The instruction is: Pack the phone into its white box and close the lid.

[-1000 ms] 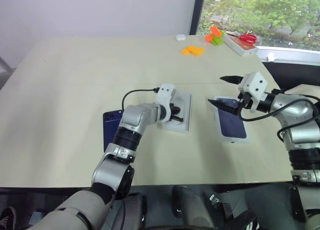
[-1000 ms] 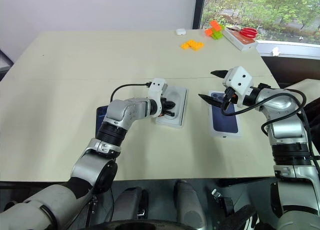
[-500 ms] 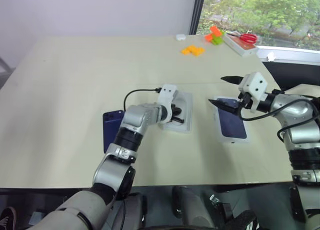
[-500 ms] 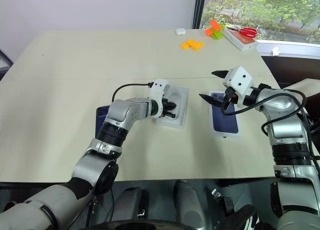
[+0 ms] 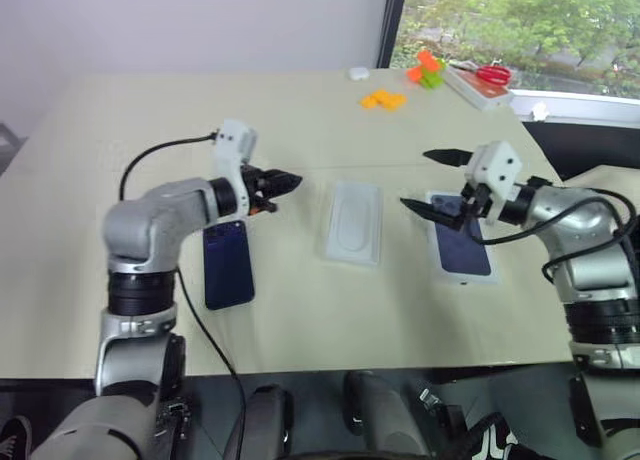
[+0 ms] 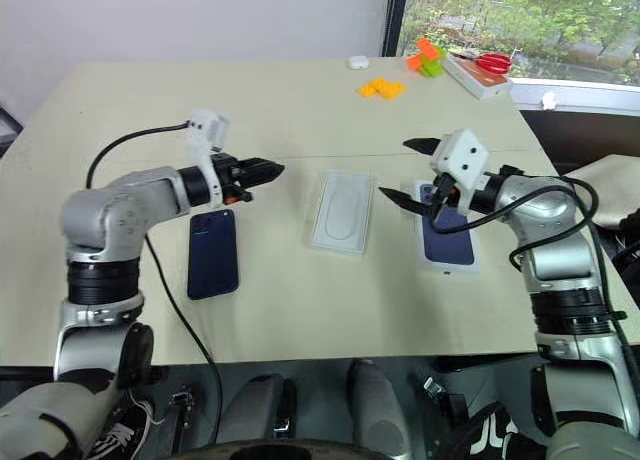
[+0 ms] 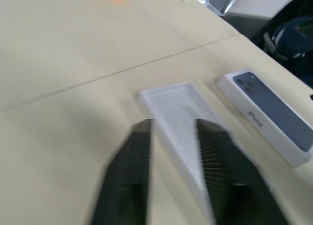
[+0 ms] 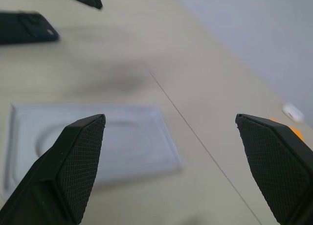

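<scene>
Tabletop (image 5: 150,110): pale beige, crossed by a thin seam.
Phone (image 5: 228,263): flat, dark blue, toward the left.
White insert (image 5: 352,223): flat at centre, oval recess up.
Lid (image 5: 463,250): right of the insert, printed phone picture up.
Far right corner: orange blocks (image 5: 385,101), green and orange blocks (image 5: 428,71), small white object (image 5: 359,74), flat box with red scissors (image 5: 483,83).

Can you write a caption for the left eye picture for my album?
Two open grippers, left and right, hover over a phone, tray and lid.
</scene>
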Available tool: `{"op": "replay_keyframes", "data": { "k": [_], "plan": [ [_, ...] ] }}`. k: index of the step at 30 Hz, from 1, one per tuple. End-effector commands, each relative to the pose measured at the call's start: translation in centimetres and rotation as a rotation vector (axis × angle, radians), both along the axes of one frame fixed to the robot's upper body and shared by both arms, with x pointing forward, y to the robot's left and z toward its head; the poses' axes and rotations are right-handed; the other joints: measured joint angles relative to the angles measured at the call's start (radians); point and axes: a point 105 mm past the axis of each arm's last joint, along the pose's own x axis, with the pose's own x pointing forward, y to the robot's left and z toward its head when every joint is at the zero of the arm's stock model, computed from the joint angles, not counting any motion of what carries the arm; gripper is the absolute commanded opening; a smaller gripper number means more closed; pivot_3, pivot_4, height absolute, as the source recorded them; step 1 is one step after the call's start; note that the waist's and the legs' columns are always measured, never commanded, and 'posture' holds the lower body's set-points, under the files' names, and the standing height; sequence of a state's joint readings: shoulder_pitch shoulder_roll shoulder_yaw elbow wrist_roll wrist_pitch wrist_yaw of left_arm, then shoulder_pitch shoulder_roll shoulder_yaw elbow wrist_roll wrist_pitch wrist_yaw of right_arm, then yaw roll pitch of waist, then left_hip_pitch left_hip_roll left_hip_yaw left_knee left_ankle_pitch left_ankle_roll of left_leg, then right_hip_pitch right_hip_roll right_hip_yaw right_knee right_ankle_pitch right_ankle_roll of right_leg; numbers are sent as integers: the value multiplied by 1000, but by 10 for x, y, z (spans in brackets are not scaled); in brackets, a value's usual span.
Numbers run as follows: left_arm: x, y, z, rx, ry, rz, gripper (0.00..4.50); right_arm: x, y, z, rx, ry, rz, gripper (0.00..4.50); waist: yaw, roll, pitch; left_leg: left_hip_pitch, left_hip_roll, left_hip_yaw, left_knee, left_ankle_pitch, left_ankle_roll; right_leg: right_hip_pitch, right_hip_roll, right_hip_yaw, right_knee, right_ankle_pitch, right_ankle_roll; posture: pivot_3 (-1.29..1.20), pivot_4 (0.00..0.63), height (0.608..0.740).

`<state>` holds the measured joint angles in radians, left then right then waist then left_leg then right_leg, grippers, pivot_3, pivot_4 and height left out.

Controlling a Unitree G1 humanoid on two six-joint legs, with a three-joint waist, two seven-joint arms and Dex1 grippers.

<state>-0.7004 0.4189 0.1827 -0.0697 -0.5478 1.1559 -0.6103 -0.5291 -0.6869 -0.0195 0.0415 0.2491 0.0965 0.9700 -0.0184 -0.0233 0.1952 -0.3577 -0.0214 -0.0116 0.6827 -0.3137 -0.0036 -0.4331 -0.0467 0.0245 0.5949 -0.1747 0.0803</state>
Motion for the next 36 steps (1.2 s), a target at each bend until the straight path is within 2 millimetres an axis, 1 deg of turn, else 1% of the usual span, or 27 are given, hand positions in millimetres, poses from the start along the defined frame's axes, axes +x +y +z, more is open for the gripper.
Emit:
{"op": "replay_keyframes", "data": {
  "k": [1, 3, 5, 8, 9, 11, 12, 14, 16, 18, 20, 21, 23, 26, 29, 33, 36],
  "plan": [
    [-13, 35, 17, -125, 41, 16, 3332, -1, 23, 10, -2, -65, 52, 4500, 0, 0, 0, 0, 0, 0, 0, 0, 0, 0, 0, 0, 0, 0, 0, 0, 150, 740],
    [-18, 47, 23, -212, 80, 31, 4382, -2, 37, 7, -12, -74, 84, 4500, 3, 0, 0, -2, 0, 0, 0, 0, 0, -2, -1, 0, 0, 0, 0, 0, 150, 740],
    [-24, 66, 24, -302, 131, 65, 4452, -4, 55, 4, 1, -69, 124, 4500, 3, 0, 0, -2, 0, -1, 0, 0, 0, -2, -1, -1, 0, 0, 0, 0, 150, 740],
    [-37, 92, 14, -310, 215, 124, 4452, 2, 73, -3, -41, -110, 132, 4500, -3, 0, 0, -2, 0, -1, 0, 0, 0, -3, -1, -1, 1, 0, 0, 0, 150, 740],
    [-40, 102, 8, -303, 261, 161, 4484, 4, 79, -3, -44, -127, 128, 4241, -4, 0, 0, -2, 0, -1, 0, 0, 0, -3, -1, -1, 1, 0, 0, 0, 150, 740],
    [-44, 114, 1, -290, 317, 203, 4500, 5, 87, -3, -64, -164, 136, 3601, -4, 0, 0, -2, 0, -1, -1, 0, -1, -4, -1, -1, 2, 0, 0, 0, 150, 740],
    [-49, 119, -2, -263, 325, 208, 4500, 7, 93, -5, -112, -217, 134, 3142, -3, 0, 0, -2, 0, -1, -1, 0, -1, -4, -1, -1, 2, 0, 0, 0, 150, 740],
    [-60, 124, -7, -185, 313, 201, 4500, 7, 106, -5, -125, -254, 156, 2165, -7, 0, 0, -2, 0, -1, -1, 0, -1, -5, -2, -1, 2, 0, -1, 0, 150, 740],
    [-69, 129, -15, -133, 351, 203, 4500, 3, 119, -3, -111, -275, 186, 1045, -7, 0, 0, -3, 0, 0, -2, 0, -1, -6, -2, 0, 2, 0, -1, 0, 150, 740],
    [-79, 137, -26, -115, 389, 209, 4500, -6, 141, -12, -191, -359, 248, 54, -4, 0, 0, -6, 0, -1, -2, 0, -2, -8, -3, -1, 2, 1, -2, 0, 150, 740],
    [-82, 143, -34, -123, 424, 227, 4500, -13, 158, -23, -251, -426, 300, 14, -3, 0, 0, -8, 0, -1, -2, 0, -3, -11, -4, -1, 2, 2, -3, 0, 150, 740],
    [-82, 144, -36, -128, 430, 231, 4500, -14, 162, -25, -261, -442, 310, 14, -2, 0, 0, -8, 0, -1, -2, 1, -3, -11, -4, -1, 2, 2, -3, 0, 150, 740],
    [-82, 148, -43, -172, 454, 257, 4500, -18, 175, -32, -256, -451, 328, 14, 1, 0, 0, -12, -1, -3, -2, 2, -5, -13, -4, -3, 2, 2, -5, 0, 150, 740],
    [-82, 151, -50, -200, 449, 279, 4500, -24, 193, -42, -312, -507, 366, 14, -1, 0, 0, -13, -1, -4, -1, 3, -6, -14, -4, -4, 2, 2, -9, 0, 150, 740],
    [-79, 150, -60, -221, 476, 305, 4500, -25, 200, -55, -369, -538, 379, 14, -1, -1, 0, -14, -1, -6, -1, 3, -7, -14, -3, -5, 2, 2, -10, 0, 150, 740],
    [-73, 134, -67, -236, 506, 297, 4500, -27, 204, -83, -455, -523, 409, 14, 1, -1, 0, -14, -1, -8, -1, 5, -10, -14, -3, -7, 2, 3, -10, 0, 150, 740],
    [-71, 125, -71, -236, 524, 296, 4500, -21, 204, -100, -488, -497, 378, 14, 0, -1, 0, -14, -1, -10, -1, 6, -12, -13, -2, -8, 3, 4, -11, 0, 150, 740]
  ]
}}
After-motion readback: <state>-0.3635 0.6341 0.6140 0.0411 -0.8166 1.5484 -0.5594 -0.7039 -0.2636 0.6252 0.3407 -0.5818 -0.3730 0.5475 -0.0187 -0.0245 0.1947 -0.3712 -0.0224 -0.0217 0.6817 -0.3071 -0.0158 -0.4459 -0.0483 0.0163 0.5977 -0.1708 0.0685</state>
